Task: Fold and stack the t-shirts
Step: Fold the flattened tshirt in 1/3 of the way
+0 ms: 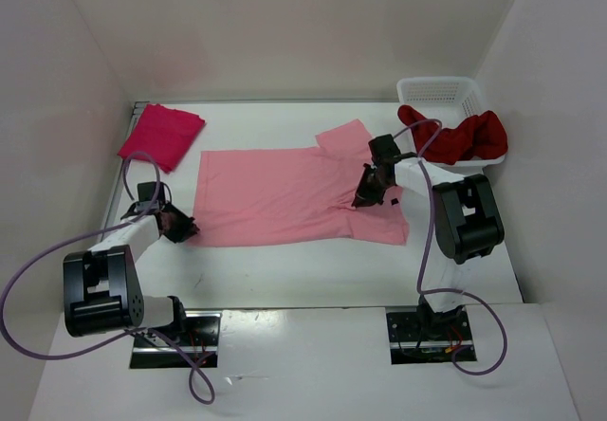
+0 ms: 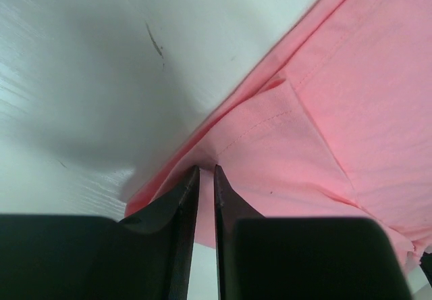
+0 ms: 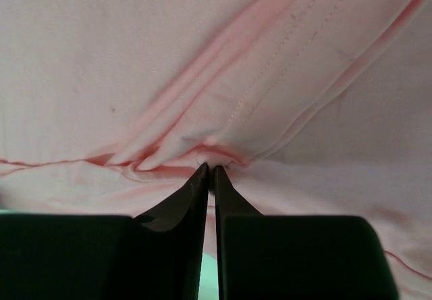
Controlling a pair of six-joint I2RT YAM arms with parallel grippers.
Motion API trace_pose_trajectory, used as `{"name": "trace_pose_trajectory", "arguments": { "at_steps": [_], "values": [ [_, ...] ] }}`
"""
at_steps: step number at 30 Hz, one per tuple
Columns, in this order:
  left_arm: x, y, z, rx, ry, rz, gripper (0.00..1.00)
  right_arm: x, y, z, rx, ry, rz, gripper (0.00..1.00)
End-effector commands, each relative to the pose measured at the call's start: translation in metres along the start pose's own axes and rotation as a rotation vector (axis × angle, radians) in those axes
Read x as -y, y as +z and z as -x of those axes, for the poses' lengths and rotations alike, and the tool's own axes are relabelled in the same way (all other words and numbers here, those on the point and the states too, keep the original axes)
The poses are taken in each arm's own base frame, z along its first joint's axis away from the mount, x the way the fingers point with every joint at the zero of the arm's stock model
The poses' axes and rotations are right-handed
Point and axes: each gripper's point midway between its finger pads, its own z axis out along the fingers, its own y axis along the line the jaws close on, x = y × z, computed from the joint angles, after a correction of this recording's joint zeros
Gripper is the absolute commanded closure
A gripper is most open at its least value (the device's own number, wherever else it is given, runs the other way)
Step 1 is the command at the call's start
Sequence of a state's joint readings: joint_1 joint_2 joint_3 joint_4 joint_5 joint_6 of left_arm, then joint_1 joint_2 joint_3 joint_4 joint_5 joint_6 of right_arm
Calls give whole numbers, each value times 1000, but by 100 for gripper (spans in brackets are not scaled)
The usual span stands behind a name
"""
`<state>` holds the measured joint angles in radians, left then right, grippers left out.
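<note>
The desk (image 1: 285, 269) carries the light pink tee (image 1: 275, 193), spread flat btw your two claws w/ the hem toward the L claw (image 1: 180, 227) and the neck toward the R claw (image 1: 368, 193). It looks laid out that way so one long fold can go across it.

The dark red tee (image 1: 465, 138) hangs over the rim of the basket (image 1: 436, 89), just beyond the R claw on its outer side, prob. waiting its turn. The crimson tee (image 1: 161, 135) sits folded well beyond the L claw, which looks like the stack spot.

Both claws are pinched nearly closed on light pink cloth. L has the near hem corner and R has a bunched seam by the near sleeve, w/ wrinkles pulling into its tips.

There's bare desk on the near side of both claws and beyond the tee's far edge. The side wall runs close outside the L claw, and the basket crowds R's outer side.
</note>
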<state>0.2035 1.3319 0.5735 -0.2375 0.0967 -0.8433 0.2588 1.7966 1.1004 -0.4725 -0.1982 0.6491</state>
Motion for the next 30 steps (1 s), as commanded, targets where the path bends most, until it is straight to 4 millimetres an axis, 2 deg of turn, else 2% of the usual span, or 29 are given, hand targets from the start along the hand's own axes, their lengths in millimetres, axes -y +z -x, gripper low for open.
{"name": "trace_pose_trajectory", "arguments": {
  "at_steps": [1, 7, 9, 11, 15, 16, 17, 19, 20, 21, 22, 24, 25, 26, 27, 28, 29, 30],
  "values": [
    [-4, 1, 11, 36, -14, 19, 78, -26, -21, 28, 82, -49, 40, 89],
    [7, -11, 27, 98, -8, 0, 77, -45, -29, 45, 120, -74, 57, 89],
    [7, -12, 30, 105, -8, 6, 77, -48, -20, 47, 98, -73, 64, 90],
    [3, -12, 31, 112, -10, 25, 77, -60, -12, 46, 92, -95, 86, 91],
    [18, -24, 46, 162, 4, -9, 77, -81, 5, 53, 80, -120, 103, 91],
    [20, -29, 51, 179, 14, -12, 77, -89, 3, 52, 84, -134, 115, 88],
    [25, -32, 55, 188, 15, -20, 77, -99, 4, 55, 96, -147, 132, 75],
    [31, -41, 61, 210, 42, -38, 77, -101, 6, 57, 94, -148, 136, 61],
    [35, -46, 63, 214, 44, -54, 77, -103, 3, 58, 96, -149, 138, 55],
    [38, -49, 62, 216, 46, -70, 77, -106, -2, 60, 106, -151, 147, 54],
    [40, -49, 61, 207, 58, -79, 77, -109, -14, 60, 125, -155, 163, 53],
    [48, -49, 51, 174, 79, -113, 77, -101, -24, 54, 139, -154, 149, 50],
    [56, -49, 42, 153, 106, -131, 77, -104, -43, 56, 175, -159, 167, 48],
    [60, -44, 24, 96, 136, -146, 77, -94, -44, 48, 172, -155, 147, 48],
    [60, -42, 21, 74, 122, -150, 77, -91, -49, 44, 174, -155, 149, 48],
    [66, -40, 4, 38, 150, -171, 77, -91, -63, 44, 211, -159, 161, 50],
    [70, -36, -6, 7, 142, -179, 77, -74, -56, 31, 195, -124, 124, 56],
    [76, -34, -13, -14, 148, -194, 77, -67, -57, 27, 204, -106, 117, 75]
  ]
}}
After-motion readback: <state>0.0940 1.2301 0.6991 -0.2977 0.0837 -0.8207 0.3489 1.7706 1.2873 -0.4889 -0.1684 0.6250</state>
